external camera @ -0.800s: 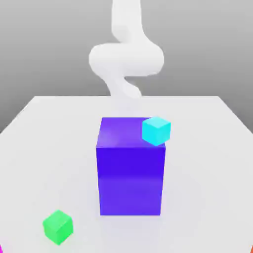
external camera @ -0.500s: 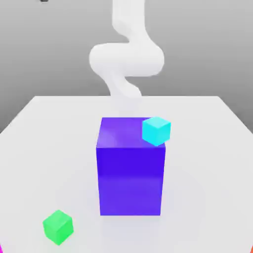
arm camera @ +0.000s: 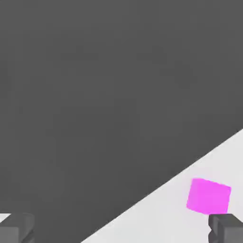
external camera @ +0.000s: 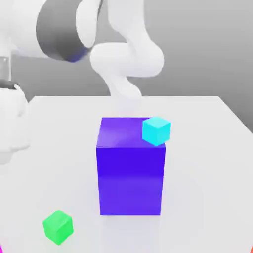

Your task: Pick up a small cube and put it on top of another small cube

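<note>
Magenta small cube (arm camera: 209,196), green another small cube (external camera: 58,227)

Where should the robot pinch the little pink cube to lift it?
Probably from straight above, closing on two opposite flat sides of the pink cube. It sits flat on the white table near an edge, nothing beside it, and the gripper is open.

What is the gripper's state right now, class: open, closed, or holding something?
Gripper: open and holding nothing; the pink cube lies on the table near one fingertip, not between the two.
</note>
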Robot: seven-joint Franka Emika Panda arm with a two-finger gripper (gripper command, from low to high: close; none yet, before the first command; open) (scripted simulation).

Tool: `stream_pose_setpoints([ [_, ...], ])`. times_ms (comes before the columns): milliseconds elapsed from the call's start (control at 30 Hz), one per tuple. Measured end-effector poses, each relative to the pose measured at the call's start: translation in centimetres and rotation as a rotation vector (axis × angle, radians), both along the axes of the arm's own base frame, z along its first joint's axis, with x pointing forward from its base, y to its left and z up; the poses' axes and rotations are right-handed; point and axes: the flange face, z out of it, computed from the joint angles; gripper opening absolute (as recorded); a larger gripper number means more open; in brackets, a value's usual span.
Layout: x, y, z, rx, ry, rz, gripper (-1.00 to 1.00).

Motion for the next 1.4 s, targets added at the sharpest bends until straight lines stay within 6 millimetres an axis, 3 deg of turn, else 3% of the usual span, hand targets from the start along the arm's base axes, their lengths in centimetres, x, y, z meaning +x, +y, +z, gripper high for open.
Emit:
stream_pose_setpoints([
  [267,-2.7,-6.8,-14.3,0.072,0.164,-0.188,0.00],
  [400,-3.2,-7.5,-20.9,0.079,0.182,-0.208,0.00],
  [433,-3.3,-7.5,-21.9,0.080,0.183,-0.209,-1.00],
  [633,-3.3,-7.5,-22.4,0.081,0.182,-0.209,-1.00],
  [700,-3.2,-7.5,-20.8,0.081,0.182,-0.209,-1.00],
  [800,-3.3,-7.2,-16.6,0.082,0.182,-0.209,-1.00],
  [967,-4.9,-1.6,-13.5,0.087,0.181,-0.184,-1.00],
  [1167,-8.4,5.6,-11.1,0.078,0.184,-0.146,-1.00],
  [1233,-9.0,6.7,-12.1,0.075,0.185,-0.139,-1.00],
  [1333,-9.2,7.1,-15.7,0.073,0.185,-0.137,-1.00],
  [1367,-9.2,7.1,-16.7,0.074,0.185,-0.136,1.00],
  [1400,-9.2,7.1,-16.7,0.074,0.185,-0.136,1.00],
])
